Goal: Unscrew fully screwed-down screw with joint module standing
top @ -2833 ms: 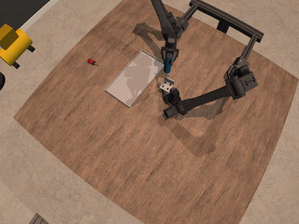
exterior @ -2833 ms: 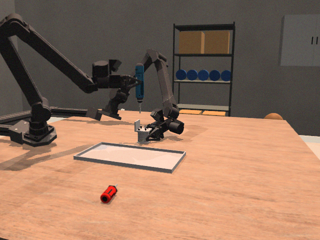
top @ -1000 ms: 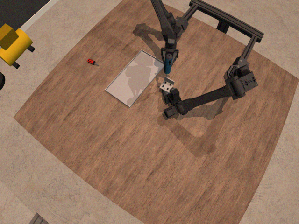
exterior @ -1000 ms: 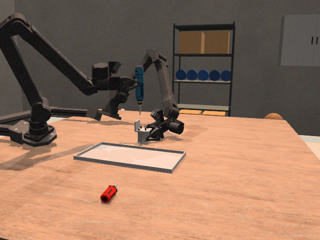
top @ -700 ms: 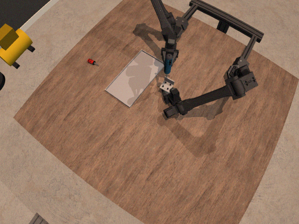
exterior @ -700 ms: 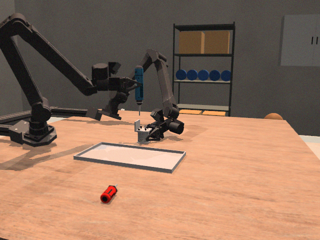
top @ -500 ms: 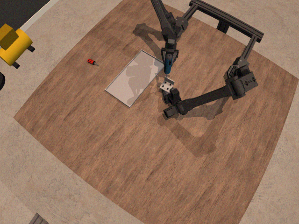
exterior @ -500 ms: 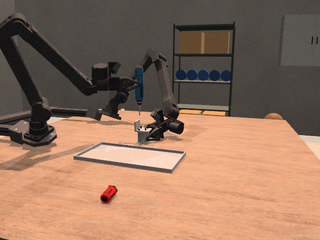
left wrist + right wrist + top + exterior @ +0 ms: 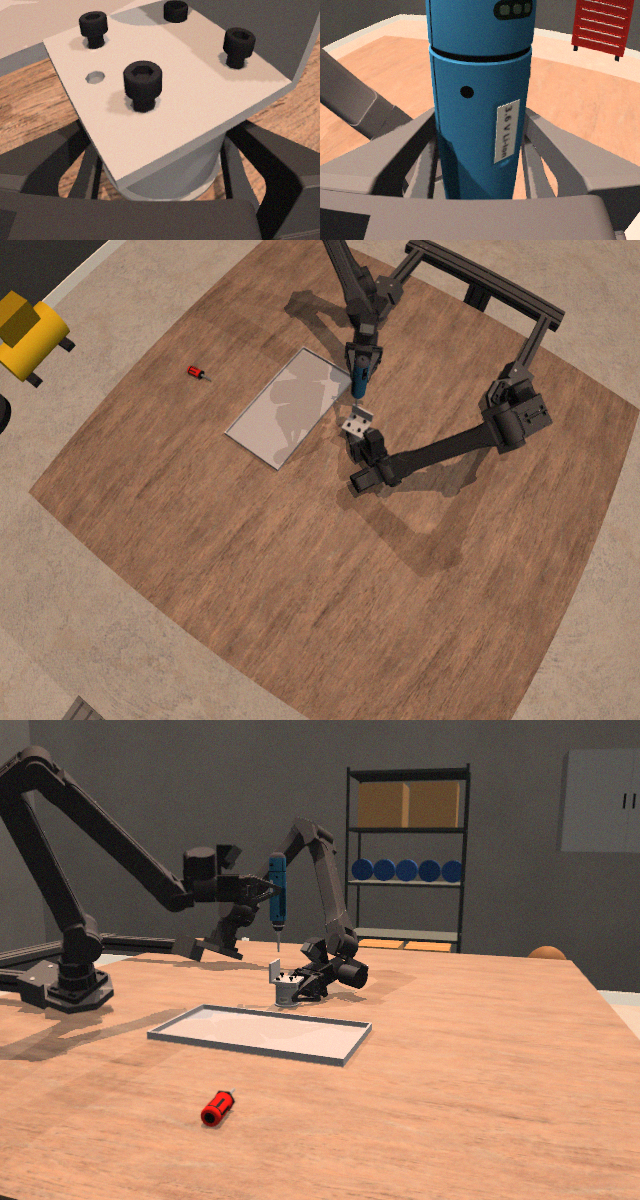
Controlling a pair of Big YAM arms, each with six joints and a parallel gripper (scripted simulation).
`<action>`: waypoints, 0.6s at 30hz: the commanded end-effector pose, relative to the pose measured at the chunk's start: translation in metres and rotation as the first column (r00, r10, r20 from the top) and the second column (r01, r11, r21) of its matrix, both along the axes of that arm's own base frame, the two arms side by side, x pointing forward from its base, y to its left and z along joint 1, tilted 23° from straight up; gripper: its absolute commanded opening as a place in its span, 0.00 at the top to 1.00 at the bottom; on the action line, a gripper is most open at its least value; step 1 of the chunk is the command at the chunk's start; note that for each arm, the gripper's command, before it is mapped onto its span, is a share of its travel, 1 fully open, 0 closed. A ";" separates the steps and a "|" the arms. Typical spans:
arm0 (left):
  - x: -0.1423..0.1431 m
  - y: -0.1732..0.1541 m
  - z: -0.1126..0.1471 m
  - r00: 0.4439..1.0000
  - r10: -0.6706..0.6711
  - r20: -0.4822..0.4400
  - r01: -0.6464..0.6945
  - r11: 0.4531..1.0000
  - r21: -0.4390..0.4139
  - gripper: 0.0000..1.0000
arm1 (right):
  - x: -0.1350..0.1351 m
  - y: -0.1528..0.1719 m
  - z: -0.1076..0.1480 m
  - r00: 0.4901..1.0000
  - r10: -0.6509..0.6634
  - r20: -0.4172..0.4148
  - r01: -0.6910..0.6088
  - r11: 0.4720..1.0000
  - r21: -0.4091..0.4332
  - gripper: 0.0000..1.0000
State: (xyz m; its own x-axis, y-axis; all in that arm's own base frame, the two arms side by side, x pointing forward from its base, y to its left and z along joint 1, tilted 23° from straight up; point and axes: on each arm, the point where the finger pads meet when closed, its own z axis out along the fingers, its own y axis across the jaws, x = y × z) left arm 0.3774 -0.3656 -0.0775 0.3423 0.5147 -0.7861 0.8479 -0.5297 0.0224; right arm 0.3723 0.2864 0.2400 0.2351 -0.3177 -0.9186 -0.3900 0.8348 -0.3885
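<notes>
The joint module (image 9: 285, 994) (image 9: 175, 175) stands upright with the light bracket (image 9: 357, 423) (image 9: 274, 971) (image 9: 195, 105) on top. In the left wrist view three black screws stand raised, shanks showing: the near screw (image 9: 143, 82), left screw (image 9: 94, 27) and right screw (image 9: 239, 44). The far screw (image 9: 175, 11) sits low by the upright flange. An empty hole (image 9: 95, 77) is at the left. My left gripper (image 9: 290, 992) is shut on the module's body. My right gripper (image 9: 277, 887) (image 9: 479, 117) is shut on the blue electric screwdriver (image 9: 360, 379) (image 9: 277, 908) (image 9: 480, 107), upright, bit down, above the bracket.
A shallow tray (image 9: 253, 431) (image 9: 245, 1050) lies beside the module. A red screwdriver (image 9: 195, 372) (image 9: 217, 1108) lies on the table beyond the tray. Both arms reach in close to each other around the module. The bracket's flange rises near the bit.
</notes>
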 end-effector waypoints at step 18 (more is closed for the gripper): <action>0.006 -0.004 0.006 1.000 -0.002 0.017 0.002 1.000 -0.012 0.41 | 0.003 0.002 0.010 0.998 0.015 0.057 -0.017 0.999 0.045 0.58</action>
State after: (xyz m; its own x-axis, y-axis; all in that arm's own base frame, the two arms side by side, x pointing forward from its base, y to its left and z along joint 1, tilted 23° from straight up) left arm 0.3774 -0.3656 -0.0775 0.3423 0.5147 -0.7861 0.8479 -0.5297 0.0224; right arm 0.3765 0.2808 0.2237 0.2300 -0.3237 -0.9178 -0.3883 0.8342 -0.3916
